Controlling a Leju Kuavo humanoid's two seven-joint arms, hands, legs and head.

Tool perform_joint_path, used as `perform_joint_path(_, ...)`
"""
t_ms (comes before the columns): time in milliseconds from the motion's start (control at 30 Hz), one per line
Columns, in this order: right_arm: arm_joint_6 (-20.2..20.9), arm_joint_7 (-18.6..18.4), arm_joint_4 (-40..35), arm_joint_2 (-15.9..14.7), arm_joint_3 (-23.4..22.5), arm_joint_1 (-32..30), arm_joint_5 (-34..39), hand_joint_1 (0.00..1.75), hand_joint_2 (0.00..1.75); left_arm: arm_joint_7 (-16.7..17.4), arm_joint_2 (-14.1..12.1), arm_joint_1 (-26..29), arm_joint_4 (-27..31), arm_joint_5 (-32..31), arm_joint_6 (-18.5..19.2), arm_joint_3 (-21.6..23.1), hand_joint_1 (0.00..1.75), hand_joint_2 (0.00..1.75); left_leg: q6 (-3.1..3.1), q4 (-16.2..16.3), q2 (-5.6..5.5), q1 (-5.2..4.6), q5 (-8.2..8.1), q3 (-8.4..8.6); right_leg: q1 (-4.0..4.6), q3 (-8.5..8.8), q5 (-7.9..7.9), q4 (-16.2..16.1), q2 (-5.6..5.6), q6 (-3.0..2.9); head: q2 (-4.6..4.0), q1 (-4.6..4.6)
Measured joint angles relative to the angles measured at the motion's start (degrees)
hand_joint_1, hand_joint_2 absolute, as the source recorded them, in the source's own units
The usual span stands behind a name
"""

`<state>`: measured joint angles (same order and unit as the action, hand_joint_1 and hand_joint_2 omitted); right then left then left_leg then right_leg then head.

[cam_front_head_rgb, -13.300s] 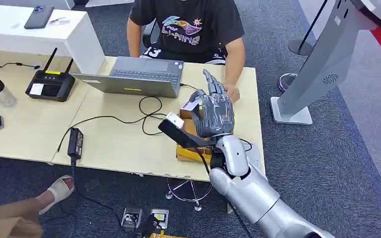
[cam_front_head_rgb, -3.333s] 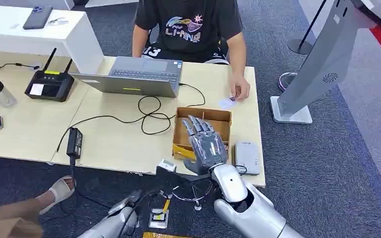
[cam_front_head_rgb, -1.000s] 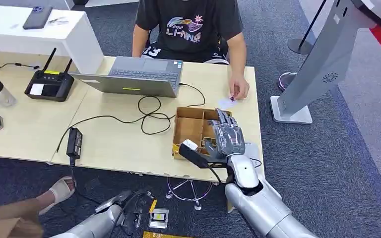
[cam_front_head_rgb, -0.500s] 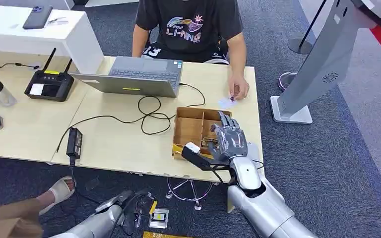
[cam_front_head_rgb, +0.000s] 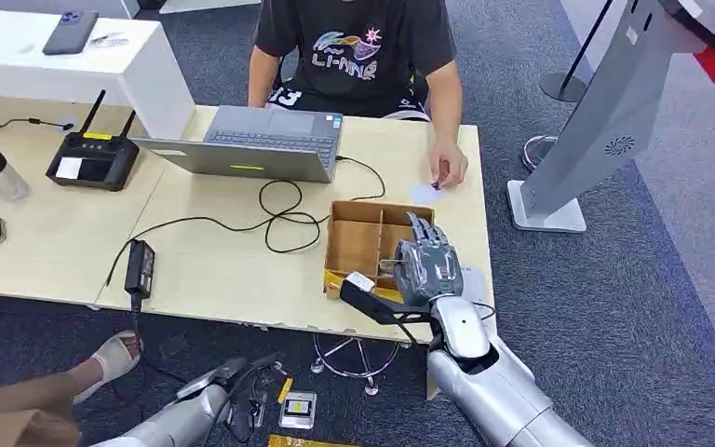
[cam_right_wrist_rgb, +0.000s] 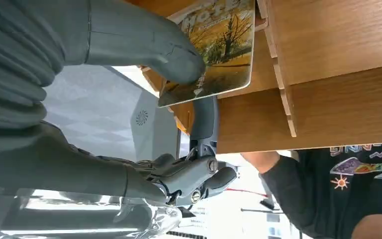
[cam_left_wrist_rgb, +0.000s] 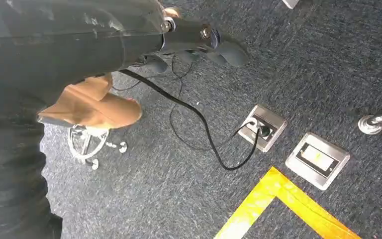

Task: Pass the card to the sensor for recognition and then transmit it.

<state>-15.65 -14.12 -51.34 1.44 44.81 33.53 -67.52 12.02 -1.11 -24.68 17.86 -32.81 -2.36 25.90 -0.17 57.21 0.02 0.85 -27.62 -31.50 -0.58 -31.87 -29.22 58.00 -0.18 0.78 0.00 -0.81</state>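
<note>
A pale wooden table [cam_front_head_rgb: 233, 270] stands on dark carpet [cam_front_head_rgb: 614, 307], with a person [cam_front_head_rgb: 354, 56] seated behind a laptop [cam_front_head_rgb: 251, 144]. The right hand [cam_front_head_rgb: 425, 265] reaches into the wooden box [cam_front_head_rgb: 354, 237], thumb and finger pinching the card [cam_right_wrist_rgb: 214, 50]. The left hand [cam_left_wrist_rgb: 199, 42] hangs low over the floor, fingers loosely curled, holding nothing.

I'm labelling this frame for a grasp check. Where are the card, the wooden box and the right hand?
card [cam_right_wrist_rgb: 214, 47]: right wrist view, on its printed face.
wooden box [cam_front_head_rgb: 358, 240]: head view, on the floor of a compartment.
right hand [cam_front_head_rgb: 428, 265]: head view, on the back of the hand.
</note>
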Motion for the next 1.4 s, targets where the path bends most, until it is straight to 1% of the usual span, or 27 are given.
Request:
perform_joint_path(33,0.0,0.0,0.0,0.0,0.0,0.0,0.0,1.66,1.75,0.0,-0.1,0.0,0.0,0.0,0.0,0.1,0.0,1.75,0.0,0.0,0.0,0.0,0.0,0.0,0.0,0.0,0.0,0.0,0.0,0.0,0.0,0.0)
perform_joint_path(133,0.0,0.1,0.0,0.0,0.0,0.0,0.1,1.62,1.75,-0.1,-0.3,0.0,0.0,-0.2,0.0,0.5,0.0,1.75,0.0,0.0,0.0,0.0,0.0,0.0,0.0,0.0,0.0,0.0,0.0,0.0,0.0,0.02)
perform_joint_path(167,0.0,0.1,0.0,0.0,0.0,0.0,0.1,1.64,1.75,-0.1,-0.3,0.0,0.0,-0.3,0.1,0.5,0.0,1.75,0.0,0.0,0.0,0.0,0.0,0.0,0.0,0.0,0.0,0.0,0.0,0.0,0.0,0.0)
perform_joint_path(233,0.0,0.2,0.0,0.0,0.0,0.0,0.2,1.62,1.75,-0.1,-0.5,0.0,0.1,-0.3,0.1,0.9,0.0,1.75,0.0,0.0,0.0,0.0,0.0,0.0,0.0,0.0,0.0,0.0,0.0,0.0,0.0,0.0)
perform_joint_path(300,0.0,0.3,0.0,0.0,0.0,0.0,0.2,1.69,1.75,-0.3,-0.6,0.1,0.2,-0.3,0.1,1.0,0.0,1.75,0.0,0.0,0.0,0.0,0.0,0.0,0.0,0.0,0.0,0.0,0.0,0.0,0.0,0.0)
perform_joint_path(367,-0.2,0.4,0.0,0.1,0.1,0.0,0.4,1.64,1.75,-0.4,-0.7,0.2,0.4,-0.4,0.1,1.0,0.0,1.75,0.0,0.0,0.0,0.0,0.0,0.0,0.0,0.0,0.0,0.0,0.0,0.0,0.0,0.02)
perform_joint_path(433,-0.4,0.5,0.0,0.1,0.1,0.0,0.6,1.66,1.75,-0.7,-0.8,0.2,0.5,-0.4,0.1,1.0,0.0,1.75,0.0,0.0,0.0,0.0,0.0,0.0,0.0,0.0,0.0,0.0,0.0,0.0,0.0,0.0)
perform_joint_path(500,-0.5,0.5,-0.1,0.1,0.1,0.0,0.7,1.64,1.75,-1.0,-0.9,0.3,0.5,-0.8,0.1,1.0,0.0,1.75,0.0,0.0,0.0,0.0,0.0,0.0,0.0,0.0,0.0,0.0,0.0,0.0,0.0,0.0)
perform_joint_path(533,-0.5,0.5,-0.4,0.0,0.1,0.0,0.9,1.68,1.75,-1.0,-0.9,0.4,0.5,-0.8,0.2,1.0,0.0,1.75,0.0,0.0,0.0,0.0,0.0,0.0,0.0,0.0,0.0,0.0,0.0,0.0,0.0,0.0)
perform_joint_path(667,-0.4,0.5,-2.8,-0.1,0.0,0.0,1.7,1.62,1.75,-1.0,-1.0,0.5,0.5,-1.2,0.4,1.0,0.0,1.75,0.0,0.0,0.0,0.0,0.0,0.01,0.0,0.0,0.0,0.0,0.0,0.0,0.0,0.0)
perform_joint_path(733,0.1,0.4,-5.1,-0.4,-0.2,-0.1,1.7,1.61,1.75,-1.1,-1.1,0.7,0.5,-1.4,0.4,1.0,0.0,1.75,0.0,0.0,0.01,0.0,0.0,0.01,0.0,-0.01,0.0,0.0,0.01,0.0,0.0,0.02)
perform_joint_path(800,0.3,-0.1,-9.1,-0.9,-0.8,-0.2,1.5,1.64,1.75,-1.1,-1.2,0.9,0.5,-1.7,0.4,1.1,0.0,1.75,0.0,0.0,0.01,0.0,0.0,0.01,0.0,-0.02,0.0,0.0,0.01,0.0,0.0,0.02)
perform_joint_path(833,0.2,-0.1,-11.0,-1.1,-1.0,-0.2,1.2,1.64,1.75,-1.1,-1.3,0.9,0.5,-1.8,0.4,1.1,0.0,1.75,0.0,0.0,0.01,0.0,0.0,0.02,0.0,-0.01,0.0,0.0,0.01,0.0,0.0,0.02)
perform_joint_path(867,0.1,-0.3,-13.1,-1.4,-1.2,-0.2,0.9,1.61,1.75,-1.1,-1.3,1.0,0.5,-1.9,0.4,1.0,0.0,1.75,0.0,0.0,0.01,0.0,0.0,0.02,0.0,-0.01,0.0,0.0,0.01,0.0,0.0,0.0)
perform_joint_path(933,0.0,-0.6,-16.6,-1.8,-1.7,-0.2,0.6,1.62,1.75,-1.1,-1.4,1.0,0.5,-2.1,0.3,1.1,0.0,1.75,0.0,0.0,0.01,0.0,0.0,0.02,0.0,-0.01,0.0,0.0,0.01,0.0,0.0,0.02)
perform_joint_path(967,-0.1,-0.7,-18.8,-2.2,-2.0,-0.2,0.5,1.57,1.75,-1.1,-1.4,1.1,0.5,-2.1,0.3,1.0,0.0,1.75,0.0,0.0,0.01,0.0,0.0,0.01,0.0,-0.01,0.0,0.0,0.01,0.0,0.0,0.0)
perform_joint_path(1100,-1.3,-0.8,-27.1,-3.2,-2.5,-0.2,-0.4,1.59,1.75,-1.9,-1.5,1.1,0.5,-2.7,0.5,1.2,0.0,1.75,0.0,0.0,0.02,-0.01,0.0,0.03,0.0,0.0,0.0,0.0,0.02,0.0,0.0,0.02)
perform_joint_path(1133,-1.5,-0.8,-28.5,-3.3,-2.4,-0.2,-0.4,1.61,1.75,-2.1,-1.5,1.1,0.5,-2.8,0.6,1.2,0.0,1.75,0.0,0.0,0.02,0.0,0.0,0.03,0.0,0.0,0.0,0.0,0.02,0.0,0.0,0.0)
perform_joint_path(1167,-1.6,-0.8,-29.9,-3.3,-2.4,-0.2,-0.5,1.59,1.75,-2.1,-1.5,1.1,0.5,-3.0,0.6,1.2,0.0,1.75,0.0,0.0,0.02,0.0,0.0,0.02,0.0,-0.01,0.0,0.0,0.02,0.0,0.0,0.02)
perform_joint_path(1200,-1.6,-0.7,-31.3,-3.4,-2.4,-0.2,-0.6,1.64,1.75,-2.1,-1.5,1.1,0.5,-3.2,0.8,1.3,0.0,1.75,0.0,0.0,0.02,0.0,0.0,0.02,0.0,-0.01,0.0,0.0,0.02,0.0,0.0,0.0)
perform_joint_path(1333,-2.1,-0.1,-35.1,-3.6,-2.1,0.5,-1.6,1.55,1.75,-2.7,-1.3,1.0,0.7,-4.0,1.4,1.4,0.0,1.75,0.0,0.0,0.02,0.0,0.0,0.02,0.0,0.0,0.0,0.0,0.02,0.0,0.0,0.02)
perform_joint_path(1367,-2.5,0.0,-35.3,-3.4,-1.9,1.0,-2.0,1.47,1.75,-2.9,-1.1,0.9,0.9,-4.2,1.7,1.6,0.0,1.75,0.0,0.0,0.02,0.0,0.0,0.02,0.0,0.01,0.0,0.0,0.01,0.0,0.0,0.02)
perform_joint_path(1400,-2.8,0.0,-35.2,-3.1,-1.7,1.6,-2.3,1.55,1.75,-3.0,-0.9,0.7,1.0,-4.5,2.0,1.8,0.0,1.75,0.0,0.0,0.01,0.0,0.0,0.01,0.0,0.02,0.0,0.0,0.01,0.0,0.0,0.0)
